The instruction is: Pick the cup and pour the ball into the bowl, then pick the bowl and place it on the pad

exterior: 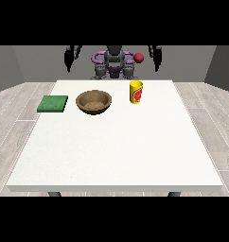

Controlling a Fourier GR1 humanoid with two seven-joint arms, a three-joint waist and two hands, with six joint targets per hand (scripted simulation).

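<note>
At upper centre, the yellow cup [136, 91] stands on the table [116, 151], right of the wooden bowl [93, 101] and green pad [53, 103]. Both hands [69, 57] [156, 57] hang raised, finger state indiscernible. Step: none begun; next, reach for the cup.

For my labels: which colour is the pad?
Green; the pad shows best in the front view.

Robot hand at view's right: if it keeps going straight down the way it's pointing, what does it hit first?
Probably nothing: the robot hand at the view's right hangs behind the table's far edge, right of the cup. Depth is unclear.
</note>
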